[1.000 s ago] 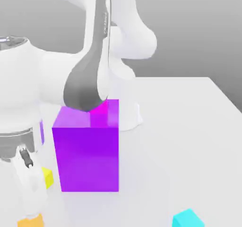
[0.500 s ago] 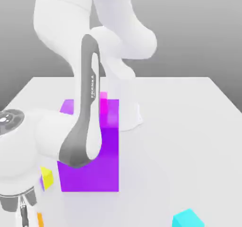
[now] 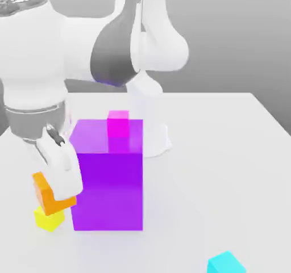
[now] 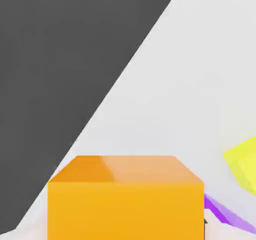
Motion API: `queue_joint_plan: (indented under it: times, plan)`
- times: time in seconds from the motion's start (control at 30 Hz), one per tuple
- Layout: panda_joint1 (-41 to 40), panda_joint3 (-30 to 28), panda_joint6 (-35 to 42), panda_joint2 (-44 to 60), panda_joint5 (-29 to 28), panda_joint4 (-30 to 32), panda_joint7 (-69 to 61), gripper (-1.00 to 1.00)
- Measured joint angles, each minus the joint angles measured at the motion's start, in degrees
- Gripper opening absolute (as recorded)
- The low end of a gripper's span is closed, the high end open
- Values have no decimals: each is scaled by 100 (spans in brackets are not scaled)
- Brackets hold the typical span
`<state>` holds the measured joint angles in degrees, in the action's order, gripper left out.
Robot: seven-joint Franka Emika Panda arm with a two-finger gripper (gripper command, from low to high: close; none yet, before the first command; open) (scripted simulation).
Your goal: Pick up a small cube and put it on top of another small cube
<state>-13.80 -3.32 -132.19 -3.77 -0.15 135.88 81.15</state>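
Observation:
The small orange cube (image 3: 48, 194) hangs above the table at the exterior view's left, with my gripper (image 3: 57, 193) shut on it. It fills the near part of the hand view as an orange block (image 4: 125, 196). The small magenta-pink cube (image 3: 118, 122) stands on top of the big purple cube (image 3: 108, 175), mirrored in its shiny top. My white fingers (image 3: 61, 164) cover part of the orange cube, just left of the purple cube's front face.
A small yellow cube (image 3: 49, 218) lies on the table right under the held orange cube, and shows in the hand view (image 4: 242, 163). A small cyan cube (image 3: 225, 263) sits at the front right. The arm's white base (image 3: 149, 131) stands behind the purple cube.
My gripper closed on the orange cube low at the front left and has since lifted it off the table, above the yellow cube. The arm swung upward.

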Motion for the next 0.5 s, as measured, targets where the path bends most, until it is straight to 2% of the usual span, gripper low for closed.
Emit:
queue_joint_plan:
  times: [0.5]
  plan:
    - [229,166,1776,-3114,-64,1340,-837,-100]
